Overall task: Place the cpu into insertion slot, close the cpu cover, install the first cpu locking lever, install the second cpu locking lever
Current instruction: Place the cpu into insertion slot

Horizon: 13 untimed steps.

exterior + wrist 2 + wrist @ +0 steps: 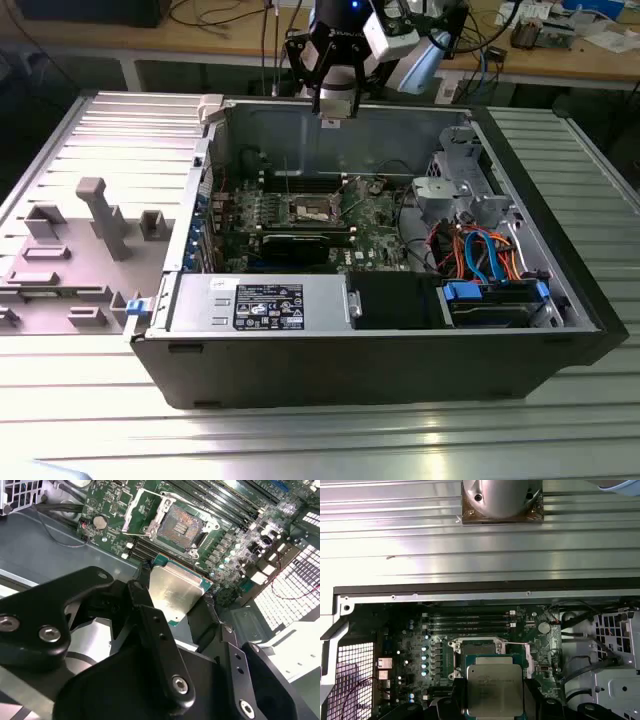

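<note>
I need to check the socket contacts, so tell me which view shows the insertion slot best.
The second wrist view: the slot lies uncovered, its whole contact field in sight. In the first wrist view the held cpu hides part of it. The exterior view shows it small, deep inside the case.

The insertion slot lies in the case (cpu well above it).
</note>
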{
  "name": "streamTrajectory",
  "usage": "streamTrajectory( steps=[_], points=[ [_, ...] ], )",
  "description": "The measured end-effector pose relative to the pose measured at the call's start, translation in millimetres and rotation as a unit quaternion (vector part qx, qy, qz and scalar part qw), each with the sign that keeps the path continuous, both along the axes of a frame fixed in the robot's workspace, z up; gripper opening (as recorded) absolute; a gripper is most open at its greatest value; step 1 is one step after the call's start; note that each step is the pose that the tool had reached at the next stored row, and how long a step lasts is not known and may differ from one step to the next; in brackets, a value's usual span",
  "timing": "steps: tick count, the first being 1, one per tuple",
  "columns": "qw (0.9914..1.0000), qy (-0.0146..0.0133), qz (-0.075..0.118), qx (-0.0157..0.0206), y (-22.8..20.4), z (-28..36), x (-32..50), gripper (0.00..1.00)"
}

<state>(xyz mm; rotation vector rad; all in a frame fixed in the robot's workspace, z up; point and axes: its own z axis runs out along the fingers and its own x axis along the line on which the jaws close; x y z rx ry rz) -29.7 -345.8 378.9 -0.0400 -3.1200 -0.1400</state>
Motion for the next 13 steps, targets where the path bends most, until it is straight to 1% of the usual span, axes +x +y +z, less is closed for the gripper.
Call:
streamTrajectory(
  steps=[5, 9, 13],
  points=[
    [1.0, -0.0001, 0.0, 0.0001, -0.1, -0.1, 0.0, 0.54],
    [1.0, 0.0, 0.0, 0.0001, -1.8, -0.1, 0.0, 0.54],
    [1.0, 0.0, -0.002, -0.0014, -2.0, -0.1, 0.0, 0.54]
  ],
)
